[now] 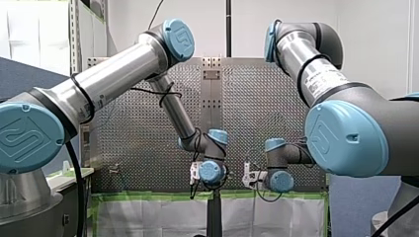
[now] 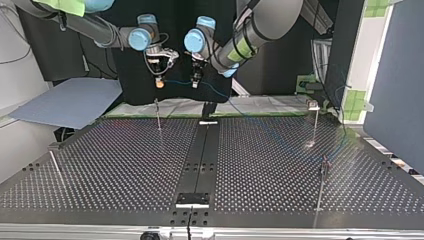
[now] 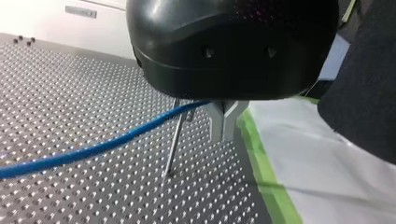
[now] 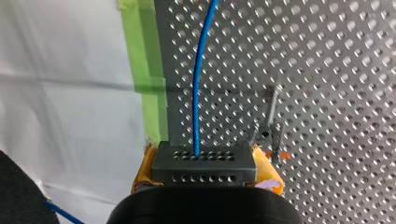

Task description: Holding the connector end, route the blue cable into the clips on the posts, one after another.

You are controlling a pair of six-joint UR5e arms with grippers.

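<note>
**Opening of the routing step.** The blue cable (image 3: 93, 149) is carried clear above the desk (image 2: 125, 165), strung between the two arms near the edge marked by green tape (image 3: 261, 158). The left arm's fingers (image 3: 216, 122), bare metal, are drawn narrow. The cable runs in to them and appears to be pinched there. The right arm's fingers (image 4: 267, 170), with yellow pads, are closed on a black block (image 4: 204, 161) from which the cable emerges; this block is judged to be the connector end. A thin post (image 2: 158, 114) stands on the desk just below the two holds, with its clip (image 3: 188, 115) beside the cable. In the top view the cable is seen bending round at the clip on the right-hand post, so the first clip is judged already threaded. The next move calls for the span between the holds to be kept taut, brought over the clip below the holds and pressed down into it — without the post being bent or the block slipping.
</note>
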